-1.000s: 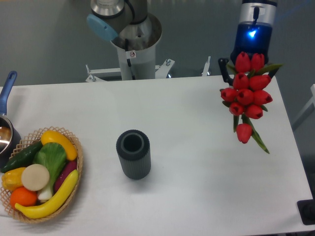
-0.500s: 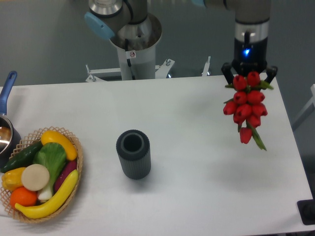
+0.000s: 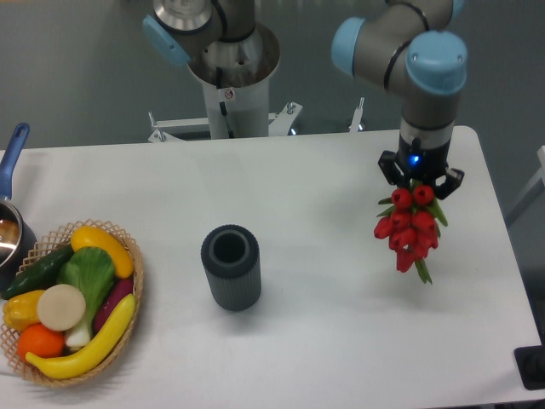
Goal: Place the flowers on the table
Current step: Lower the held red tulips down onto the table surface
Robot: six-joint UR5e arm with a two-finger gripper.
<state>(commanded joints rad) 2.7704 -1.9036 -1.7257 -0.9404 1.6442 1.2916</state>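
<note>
The flowers [image 3: 409,226], a bunch of red tulips with green leaves, hang at the right side above the white table [image 3: 324,341]. My gripper [image 3: 419,181] points straight down and is shut on the bunch near its top; the stems are hidden under it. The blooms hang below and slightly left of the fingers. I cannot tell whether the lowest blooms touch the tabletop.
A dark grey ribbed cylindrical vase [image 3: 231,267] stands upright mid-table. A wicker basket [image 3: 128,328] of fruit and vegetables sits at the front left. A pot with a blue handle [image 3: 10,162] is at the left edge. The robot base [image 3: 230,77] is behind the table.
The gripper has come down and slightly left with the flowers, from above the table's far right corner toward the tabletop. The arm's elbow has swung into view.
</note>
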